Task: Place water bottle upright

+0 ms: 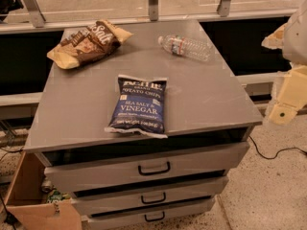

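Counter [201, 95]: grey, flat top of a cabinet, filling the middle of the view. Three drawers [153, 168] are stacked under its front edge, each with a dark handle.

Blue bag [138, 105]: potato chips, lying flat near the centre front of the counter, print facing up, well apart from the other items.

Brown bag [87, 42]: crumpled, lying at the back left corner of the counter.

Box [29, 202]: open cardboard, on the floor at the cabinet's lower left; contents too unclear to name.

End effector [286, 97]: cream-coloured, at the right edge of the view, off the counter and beside its front right corner, over the floor. Nothing is seen in its grip. It is spread wide open.

Bottle [187, 47]: clear, ribbed, lying on its side at the back right of the counter. White cap points left toward the brown bag, base points right toward the counter edge. Label band sits near the cap end. It is well apart from both bags and from the end effector.

Cable [278, 152]: dark, on the speckled floor right of the cabinet.
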Available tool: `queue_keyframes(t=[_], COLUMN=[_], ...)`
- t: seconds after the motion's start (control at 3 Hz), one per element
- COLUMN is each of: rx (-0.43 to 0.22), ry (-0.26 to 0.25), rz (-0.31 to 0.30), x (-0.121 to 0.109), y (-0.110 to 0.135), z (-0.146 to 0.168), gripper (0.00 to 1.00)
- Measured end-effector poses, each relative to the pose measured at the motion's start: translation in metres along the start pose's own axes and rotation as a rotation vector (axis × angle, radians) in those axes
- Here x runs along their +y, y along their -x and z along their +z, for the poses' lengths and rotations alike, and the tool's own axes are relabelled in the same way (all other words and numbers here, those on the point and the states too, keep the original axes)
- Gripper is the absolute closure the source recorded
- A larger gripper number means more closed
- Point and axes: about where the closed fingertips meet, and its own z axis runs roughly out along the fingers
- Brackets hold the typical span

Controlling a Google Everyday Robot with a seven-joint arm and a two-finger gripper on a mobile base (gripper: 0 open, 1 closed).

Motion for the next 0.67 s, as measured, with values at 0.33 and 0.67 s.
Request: queue_keyframes(t=[0.33, 0.67], rx=[0.000, -0.051], ry=[0.000, -0.028], rz=[0.000, -0.007], x=[0.000, -0.027], y=[0.000, 0.016], z=[0.000, 0.013], gripper=[0.00, 0.00])
